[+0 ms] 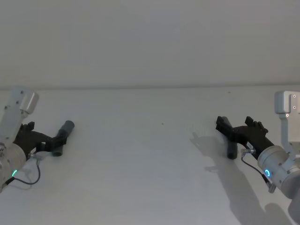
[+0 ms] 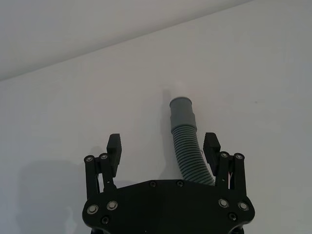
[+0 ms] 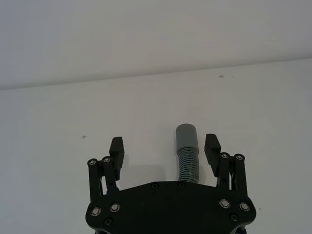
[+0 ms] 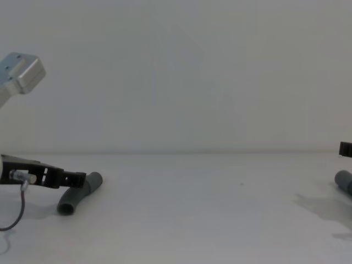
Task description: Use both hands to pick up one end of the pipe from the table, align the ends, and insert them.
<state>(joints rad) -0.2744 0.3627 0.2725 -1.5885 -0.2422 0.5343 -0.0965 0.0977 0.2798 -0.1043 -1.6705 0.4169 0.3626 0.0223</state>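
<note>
The table (image 1: 150, 168), wide, white and matte, carries both pipe pieces, set well apart at its L and R sides. L gripper (image 2: 163, 145) sits low at the table's L side w/ its claw spread apart, straddling the L pipe piece (image 2: 185, 146) but not yet clamped on it; the piece runs nearer one finger than the other. R gripper (image 3: 164, 145) mirrors this at the R side: claw apart, R pipe piece (image 3: 187, 148) btwn the fingers, again off-centre and not pinched. From the chest view the L piece looks to lie flat on the table w/ a gentle bend along its length. Each piece shows a ribbed section and a smooth grey cuff (image 2: 182, 111) poking out past the fingertips; can't tell from here which piece carries the whitish tip. Handling, as a judgement: both look like thin hollow plastic, so light, no load issue for either arm. The ribbed part prob. flexes and squashes, so a hard squeeze could ovalise it, and a hold far back would let the free end droop and spoil alignment. The cuff looks stiff but smooth, so more likely to slip or twist in the pads. Best hold, I'd say: on the ribs just behind the cuff, where the ridges give bite, w/ moderate force and the mating end left clear for insertion.
</note>
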